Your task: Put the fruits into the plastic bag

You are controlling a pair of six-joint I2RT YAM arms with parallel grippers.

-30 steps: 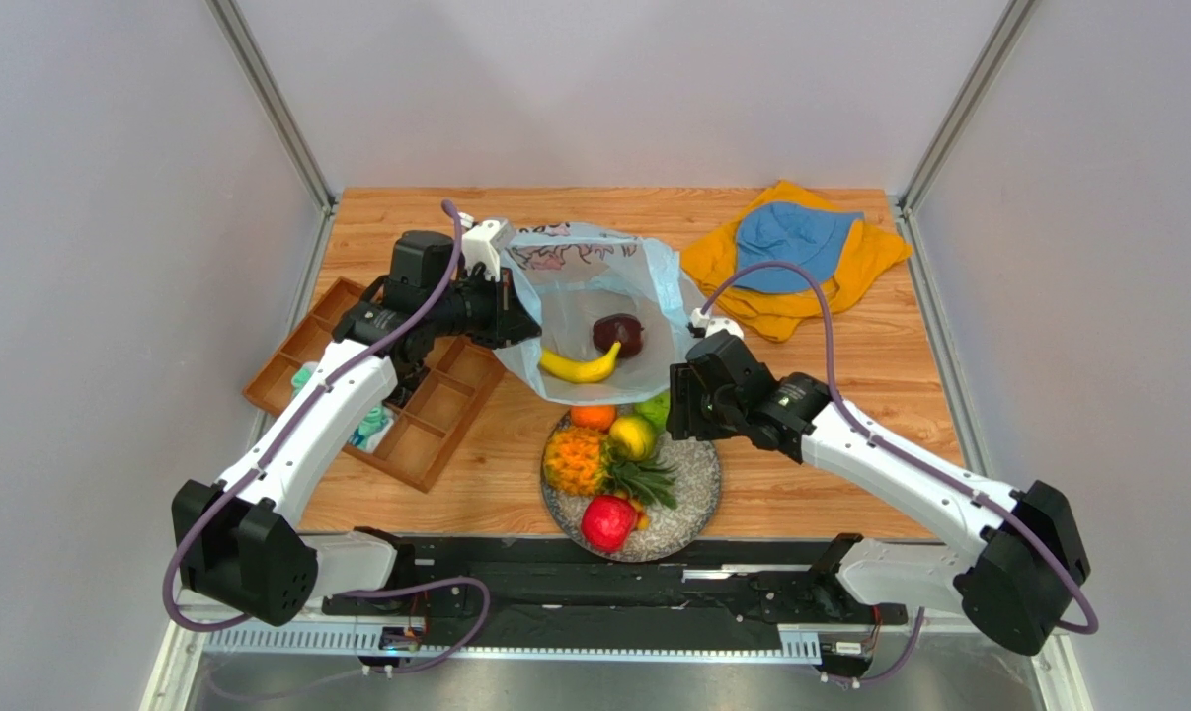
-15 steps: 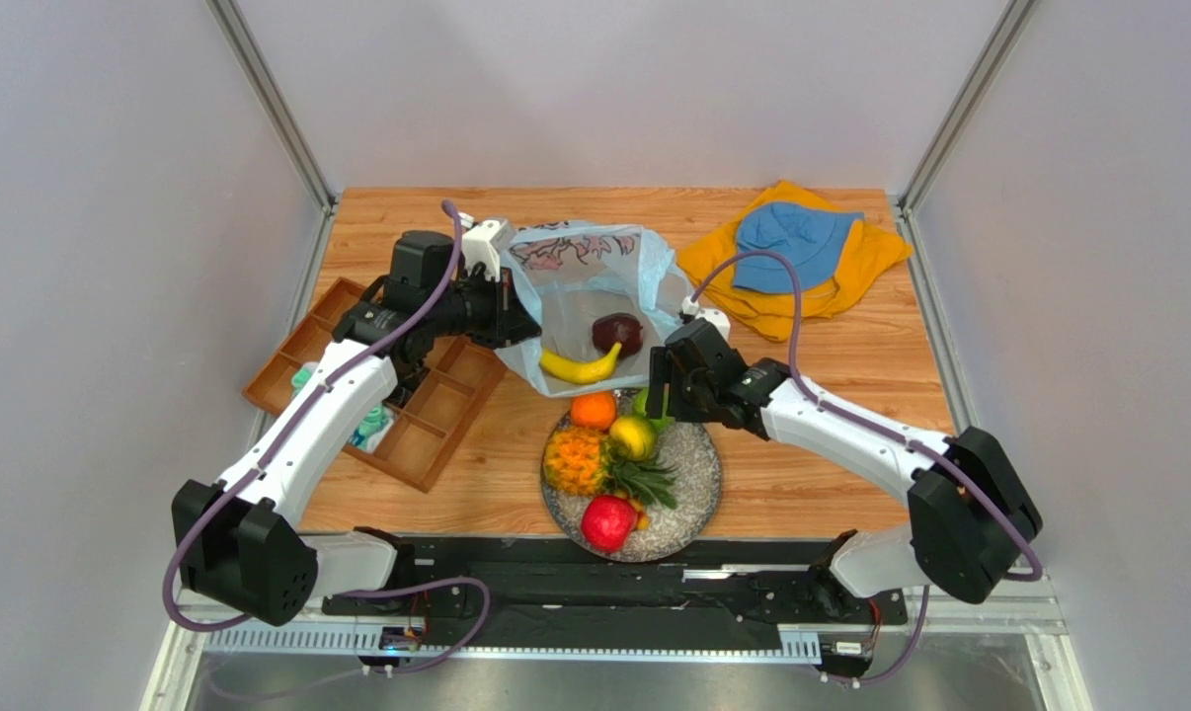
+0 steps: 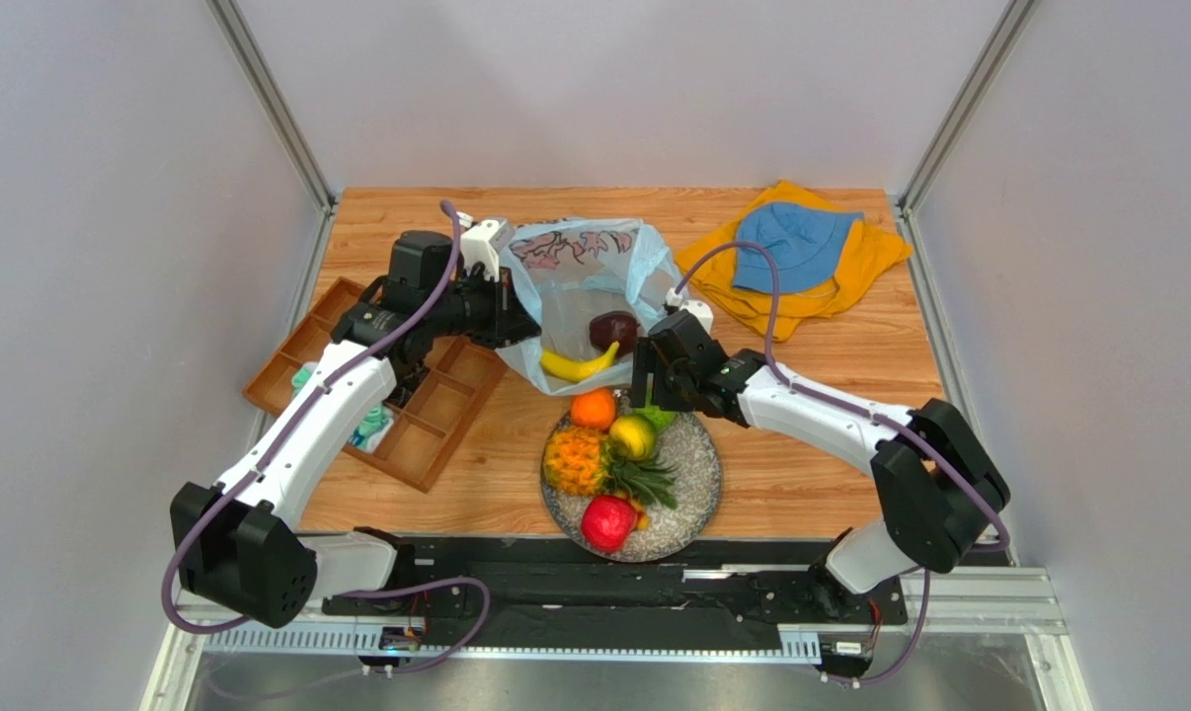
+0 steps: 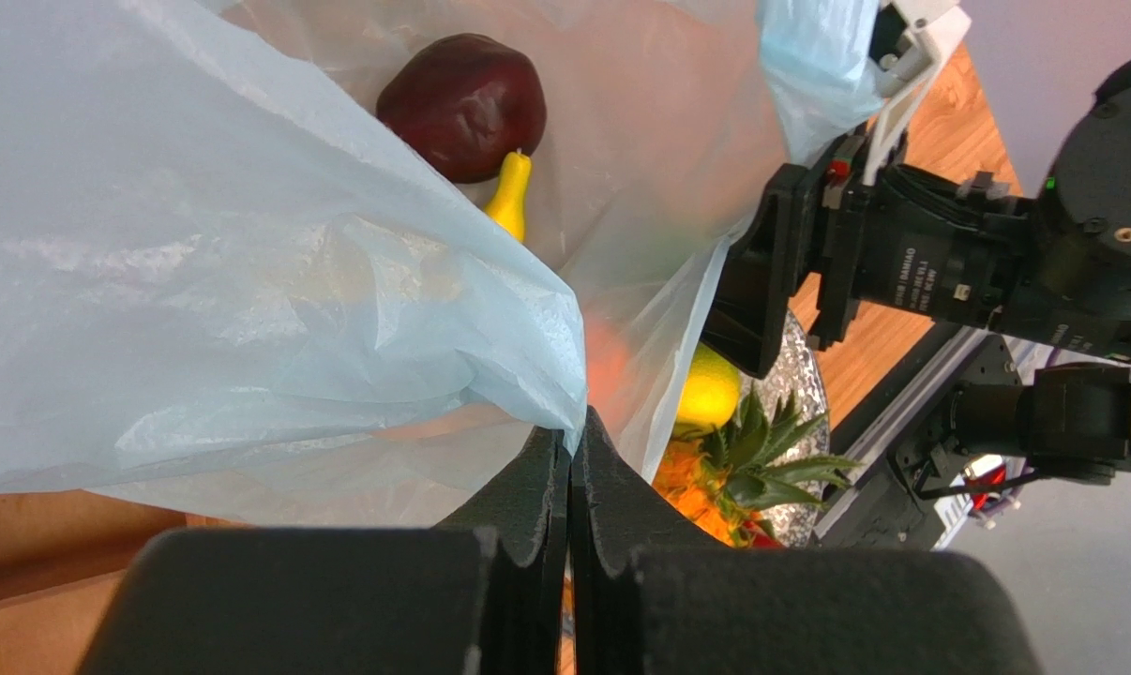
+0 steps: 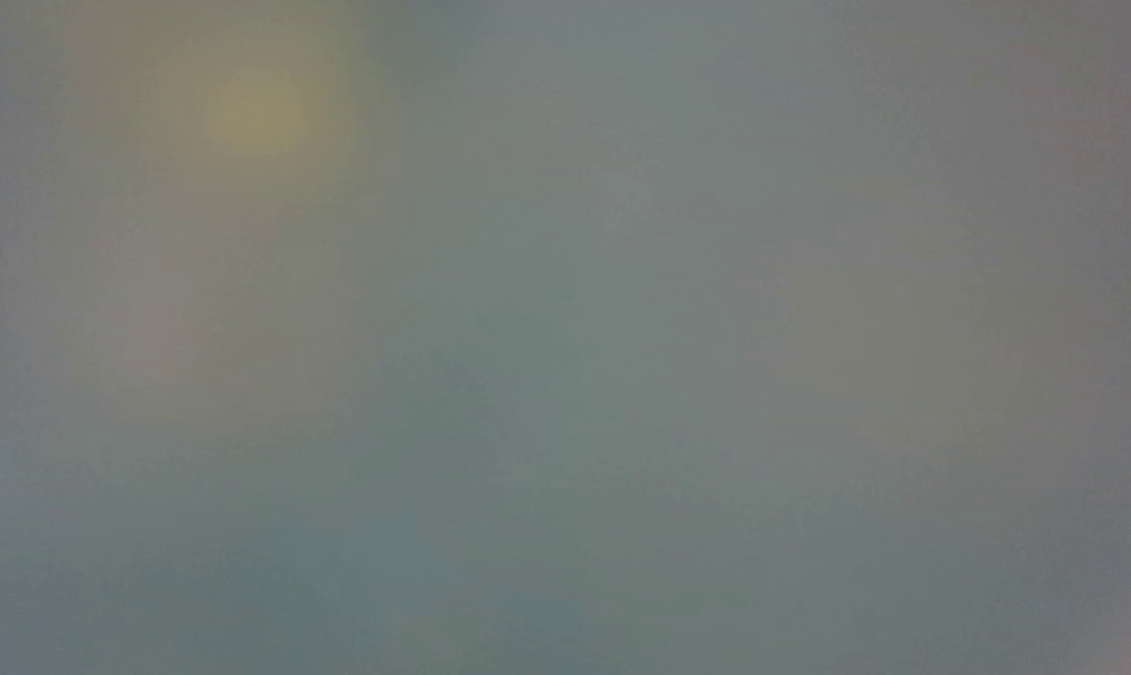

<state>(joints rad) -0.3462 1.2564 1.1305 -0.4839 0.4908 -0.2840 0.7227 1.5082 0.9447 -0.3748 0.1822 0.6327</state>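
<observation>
Nearest on the wooden surface (image 3: 854, 385), a speckled plate (image 3: 701, 489) carries the red apple (image 3: 608, 522), pineapple (image 3: 575, 461), yellow-green fruit (image 3: 633, 436) and orange (image 3: 594, 409). The green apple (image 3: 655, 415) is half hidden under the right hand (image 3: 655, 368), which sits against the near right side of the plastic bag (image 3: 579, 274). The right hand is open, and its own camera shows only blur. The left hand (image 4: 571, 443) has its fingers pinched tight on the bag's left edge. Inside the bag lie the banana (image 3: 579, 365) and the dark maroon fruit (image 3: 614, 331). A wooden tray (image 3: 424, 422) sits at the left. A blue hat (image 3: 795, 245) rests on a yellow cloth (image 3: 861, 267) at the far right.
</observation>
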